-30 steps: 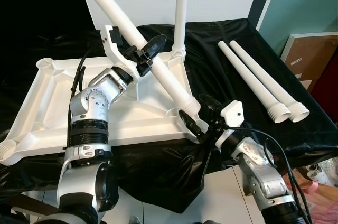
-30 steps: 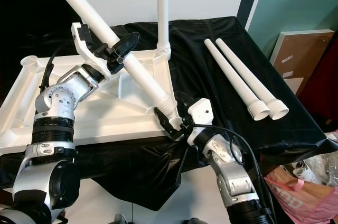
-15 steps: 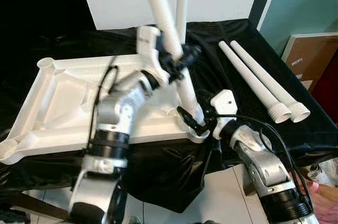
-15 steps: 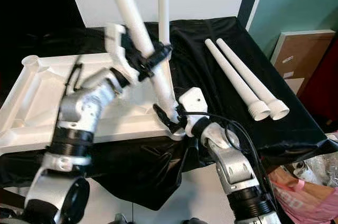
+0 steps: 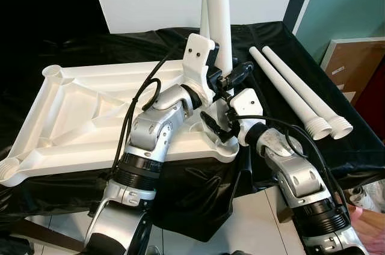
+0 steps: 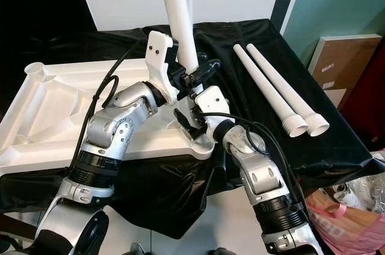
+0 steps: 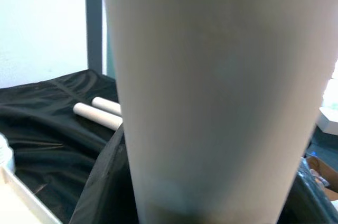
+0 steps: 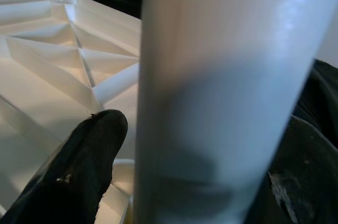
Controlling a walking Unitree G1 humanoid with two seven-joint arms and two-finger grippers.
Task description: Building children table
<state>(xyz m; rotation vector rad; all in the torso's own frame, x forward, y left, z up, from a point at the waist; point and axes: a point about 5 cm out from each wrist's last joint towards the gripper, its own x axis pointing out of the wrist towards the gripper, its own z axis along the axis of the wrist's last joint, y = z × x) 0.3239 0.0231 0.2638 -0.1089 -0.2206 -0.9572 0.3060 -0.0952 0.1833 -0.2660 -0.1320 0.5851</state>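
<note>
Left eye view: a white children's tabletop (image 5: 78, 116) lies upside down, ribs showing, on a bench (image 5: 271, 122) draped in black cloth. At its near right corner a white leg (image 5: 219, 20) stands nearly upright. The left pincer (image 5: 231, 77) is clamped on this leg partway up, one black finger on each side. Below it, the right pincer (image 5: 216, 124) sits at the leg's foot by the corner socket, black fingers around the base of the leg; how tightly they press cannot be told here. A second leg (image 5: 205, 17) stands upright just behind the first, at the tabletop's far right corner. Two spare legs (image 5: 301, 95) lie side by side on the cloth to the right, well apart from the tabletop, threaded ends toward the near side.

Right eye view: the same scene, with the held leg (image 6: 177, 20) rising out of the top of the picture and the left pincer (image 6: 195, 74) gripping it above the right pincer (image 6: 187, 116).

Left wrist view: the held leg (image 7: 211, 92) is very close and blurred; the two spare legs (image 7: 97, 112) lie on the black cloth beyond.

Right wrist view: the leg (image 8: 216, 97) stands between two black fingers (image 8: 79, 171), with the ribbed underside of the tabletop (image 8: 53, 71) beyond.
</note>
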